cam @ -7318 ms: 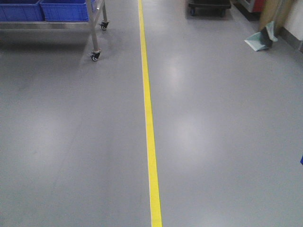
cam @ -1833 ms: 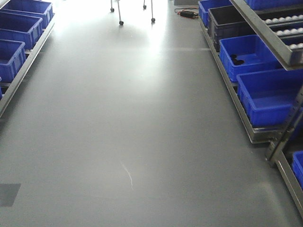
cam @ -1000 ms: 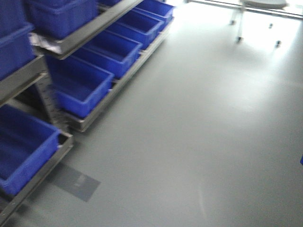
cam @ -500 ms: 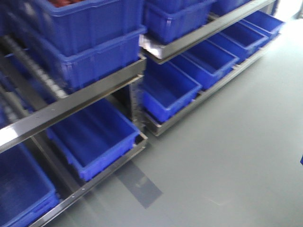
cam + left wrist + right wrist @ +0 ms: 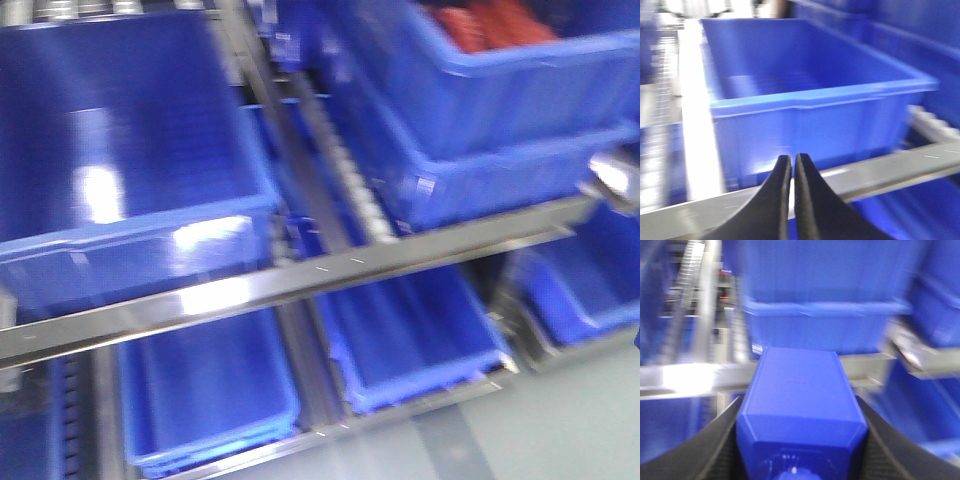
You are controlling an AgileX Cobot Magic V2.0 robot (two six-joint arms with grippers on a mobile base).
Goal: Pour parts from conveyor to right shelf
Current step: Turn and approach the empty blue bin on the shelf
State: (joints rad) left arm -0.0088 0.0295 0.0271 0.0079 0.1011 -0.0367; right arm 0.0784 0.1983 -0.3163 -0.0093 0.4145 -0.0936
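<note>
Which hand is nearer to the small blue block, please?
Right. The right hand grips the blue block; the left hand, shut and empty, faces a blue tote with no block in view.

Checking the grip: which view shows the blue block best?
Right wrist: the block, held in the right end effector, sits sharp in the lower middle of the frame. The front and left wrist views show only totes, no recognisable block.

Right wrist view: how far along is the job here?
Done: pickup, since the right gripper is shut on the blue part. In hand: the robot faces the shelf, its blue totes close ahead; the left gripper is shut and empty. Left: tipping the part into a tote, not yet done.
</note>
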